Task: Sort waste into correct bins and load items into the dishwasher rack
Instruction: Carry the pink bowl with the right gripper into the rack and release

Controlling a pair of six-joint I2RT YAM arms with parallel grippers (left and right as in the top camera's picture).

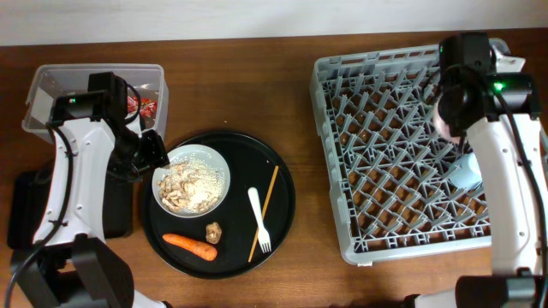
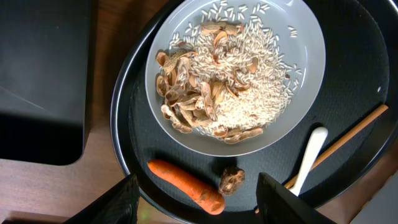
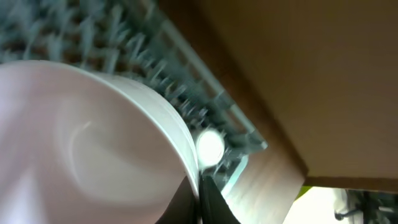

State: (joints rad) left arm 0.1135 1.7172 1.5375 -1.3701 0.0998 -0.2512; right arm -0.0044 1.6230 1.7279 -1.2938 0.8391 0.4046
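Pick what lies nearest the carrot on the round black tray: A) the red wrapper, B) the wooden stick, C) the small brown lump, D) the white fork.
C: the small brown lump sits right beside one end of the carrot on the round black tray.

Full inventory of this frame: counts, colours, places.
dishwasher rack: 1, grey, table right
round tray: 1, black, table centre
plate: 1, white, on round tray
food scraps: 1 heap, beige, on plate
carrot: 1, orange, on round tray
lump: 1, brown, beside carrot
fork: 1, white, on round tray
stick: 1, tan wood, beside fork
tub: 1, clear, far left
wrapper: 1, red, in tub
shallow tray: 1, black, left edge
cup: 1, light blue, in rack
bowl: 1, pink, in right claw
left claw: 1, open, above round tray
right claw: 1, shut on bowl rim
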